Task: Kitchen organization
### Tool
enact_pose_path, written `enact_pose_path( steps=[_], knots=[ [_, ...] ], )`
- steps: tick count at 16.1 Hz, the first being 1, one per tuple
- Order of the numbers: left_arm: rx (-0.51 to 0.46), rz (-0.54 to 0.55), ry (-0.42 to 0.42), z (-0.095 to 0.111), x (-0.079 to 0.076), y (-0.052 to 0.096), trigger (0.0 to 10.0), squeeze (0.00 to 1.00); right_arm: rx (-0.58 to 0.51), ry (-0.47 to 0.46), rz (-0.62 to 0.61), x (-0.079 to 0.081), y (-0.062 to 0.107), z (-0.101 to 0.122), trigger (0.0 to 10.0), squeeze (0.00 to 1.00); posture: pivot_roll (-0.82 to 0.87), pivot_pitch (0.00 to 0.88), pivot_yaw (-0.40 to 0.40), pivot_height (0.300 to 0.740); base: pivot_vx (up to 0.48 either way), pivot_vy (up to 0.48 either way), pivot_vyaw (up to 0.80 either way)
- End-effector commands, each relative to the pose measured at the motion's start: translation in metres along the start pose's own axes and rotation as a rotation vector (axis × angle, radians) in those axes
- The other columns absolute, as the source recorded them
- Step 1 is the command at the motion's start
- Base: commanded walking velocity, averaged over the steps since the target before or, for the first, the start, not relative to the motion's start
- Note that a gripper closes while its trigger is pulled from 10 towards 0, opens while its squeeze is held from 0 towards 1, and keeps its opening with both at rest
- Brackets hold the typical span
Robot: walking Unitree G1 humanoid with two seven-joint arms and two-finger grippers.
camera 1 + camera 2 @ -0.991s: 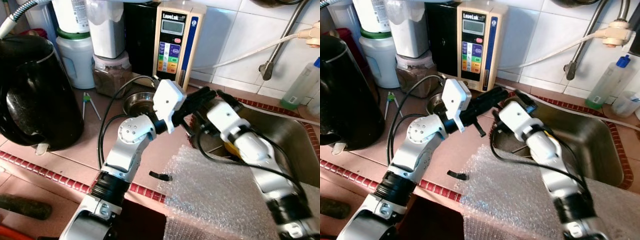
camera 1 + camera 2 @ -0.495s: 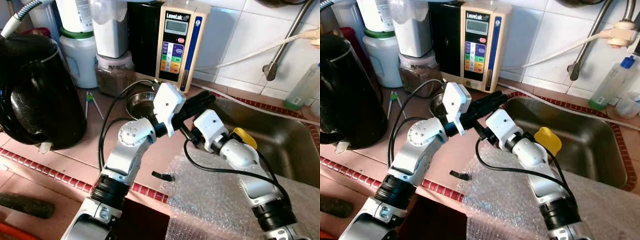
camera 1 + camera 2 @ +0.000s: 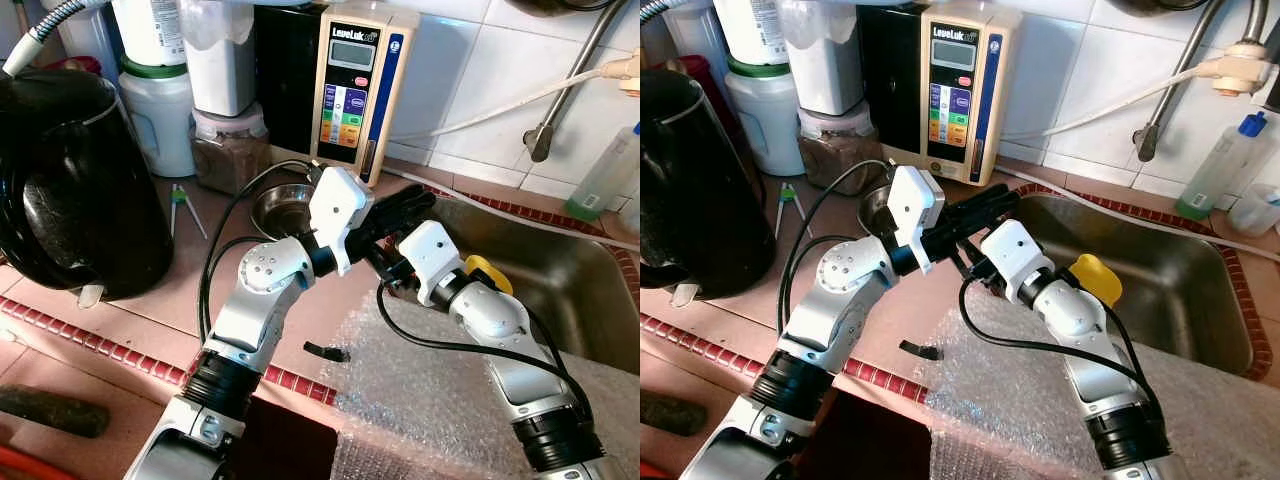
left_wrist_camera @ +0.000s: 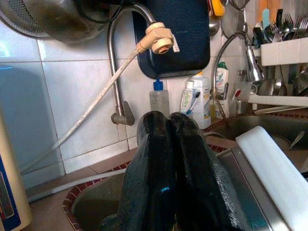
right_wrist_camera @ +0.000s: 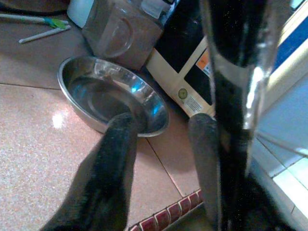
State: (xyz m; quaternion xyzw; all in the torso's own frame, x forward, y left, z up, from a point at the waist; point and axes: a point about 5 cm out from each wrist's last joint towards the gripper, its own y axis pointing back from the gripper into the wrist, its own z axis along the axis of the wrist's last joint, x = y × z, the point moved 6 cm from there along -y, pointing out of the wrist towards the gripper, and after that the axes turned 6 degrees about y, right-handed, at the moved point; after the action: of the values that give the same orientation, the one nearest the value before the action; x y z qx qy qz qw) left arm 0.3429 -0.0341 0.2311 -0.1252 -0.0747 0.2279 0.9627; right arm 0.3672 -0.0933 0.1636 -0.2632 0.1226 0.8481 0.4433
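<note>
Steel bowl sits on the table before the jar. Our right end effector, fingers apart, points at its rim; the left end effector, fingers together, crosses above. We should straddle the rim squarely, avoiding the left arm.

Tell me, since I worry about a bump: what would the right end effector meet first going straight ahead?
Probably the left end effector, before the steel bowl; the right end effector, open, points at its rim. Depth is uncertain.
</note>
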Motion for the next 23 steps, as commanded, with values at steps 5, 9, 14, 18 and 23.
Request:
enact_pose_path(
  steps=[5,9,14,18,23],
  knots=[
    [-0.001,-0.018,-0.033,0.003,-0.005,-0.004,0.0,0.0,-0.008,0.032,-0.01,-0.002,0.003,0.005,0.0,0.0,0.04,0.0,-0.048,0.74,0.0,0.0,0.0],
    [0.009,0.012,-0.033,-0.001,-0.002,-0.001,0.9,0.0,-0.03,0.088,-0.051,-0.009,0.004,0.012,0.0,0.0,0.05,0.0,-0.046,0.74,0.0,0.0,0.0],
    [0.046,0.043,-0.027,-0.01,0.002,0.007,10.0,0.0,-0.02,0.092,-0.072,-0.014,0.005,0.009,0.0,0.0,0.06,0.0,-0.053,0.74,0.0,0.0,0.0],
    [0.055,0.064,-0.003,-0.016,0.004,0.017,10.0,1.0,0.005,0.099,-0.095,-0.021,0.008,0.002,0.0,0.0,0.06,0.0,-0.053,0.74,0.0,0.0,0.0],
    [0.047,0.115,0.09,-0.021,0.013,0.03,10.0,1.0,0.052,0.145,-0.113,-0.044,0.014,-0.011,0.0,0.0,0.06,0.0,-0.061,0.74,0.0,0.0,0.0]
  ],
)
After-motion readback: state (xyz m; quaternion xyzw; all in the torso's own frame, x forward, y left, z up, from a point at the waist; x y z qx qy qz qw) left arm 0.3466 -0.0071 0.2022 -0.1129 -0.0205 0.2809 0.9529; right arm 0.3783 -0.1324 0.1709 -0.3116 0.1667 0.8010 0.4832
